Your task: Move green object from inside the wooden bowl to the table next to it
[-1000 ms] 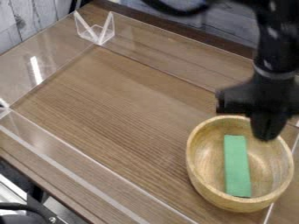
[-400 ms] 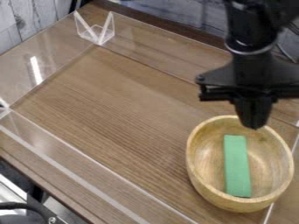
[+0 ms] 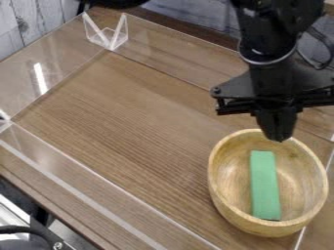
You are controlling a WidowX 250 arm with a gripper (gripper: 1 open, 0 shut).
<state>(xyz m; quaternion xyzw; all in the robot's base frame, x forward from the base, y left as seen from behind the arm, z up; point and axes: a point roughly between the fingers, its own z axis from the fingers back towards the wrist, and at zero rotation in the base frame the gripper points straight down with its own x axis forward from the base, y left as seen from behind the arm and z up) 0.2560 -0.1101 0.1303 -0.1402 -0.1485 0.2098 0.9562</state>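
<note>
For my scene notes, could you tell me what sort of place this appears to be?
Probably a lab test bench for a robot: a wood-grain table fenced by clear acrylic walls, a black arm with its gripper above a bowl, and little else.

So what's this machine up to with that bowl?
A black robot arm is working over a wooden bowl on a table. A green block lies flat inside the bowl, not yet picked up. The arm's pincer points down above the bowl's far rim, shut and holding nothing. The block is meant to end up on the table beside the bowl.
</note>
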